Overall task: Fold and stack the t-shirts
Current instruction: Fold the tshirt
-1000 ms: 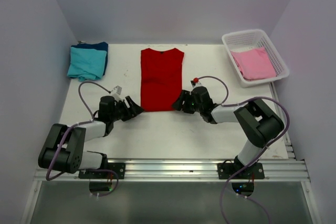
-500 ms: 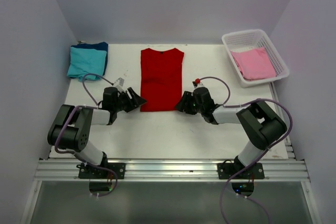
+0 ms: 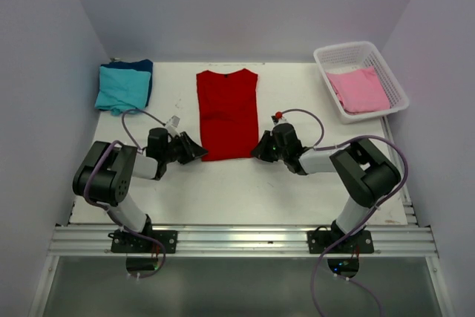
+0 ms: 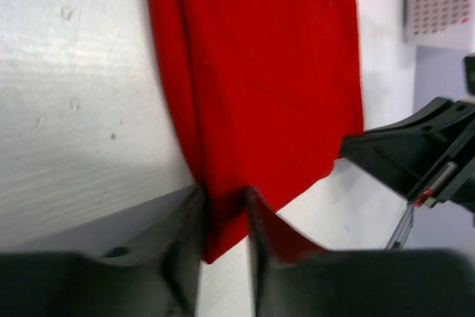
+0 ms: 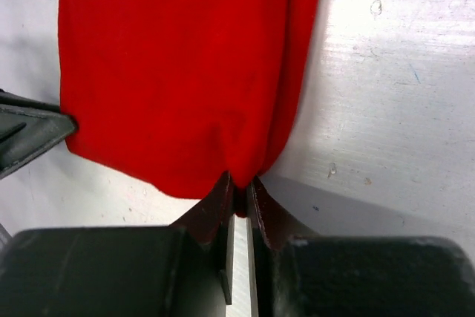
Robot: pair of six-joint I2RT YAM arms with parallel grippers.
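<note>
Viewing the bench [image 3: 223,183] from above, we find the red t-shirt [image 3: 226,113] lying flat near its middle. The shirt's sides are folded in so that it forms a long narrow strip, with the collar toward the far wall and the hem toward the arm bases. The left tool [image 3: 194,151] sits at the near left corner of the hem. The right tool [image 3: 260,148] sits at the near right corner. Both arms lie low over the bench, and their tools point inward toward each other across the hem.

Left tool: in the left wrist view its fingers [image 4: 189,220] stand partly closed. The hem corner of the red cloth lies in the gap between them, not yet pinched. We read this as a grip about to close on the red t-shirt.

Right tool: in the right wrist view its fingers [image 5: 211,209] are drawn almost together, leaving only a narrow slit. A small pinch of the hem edge is caught at the tips. The rest of the shirt spreads away from the tips, flat on the bench.

Other items: the teal t-shirt [image 3: 122,87] lies folded at the far left corner on top of the dark blue t-shirt [image 3: 147,68], whose edge shows along its far and right sides. The pink t-shirt [image 3: 360,88] lies inside the white lattice basket [image 3: 326,53] at the far right corner. All three are well apart from both tools.
</note>
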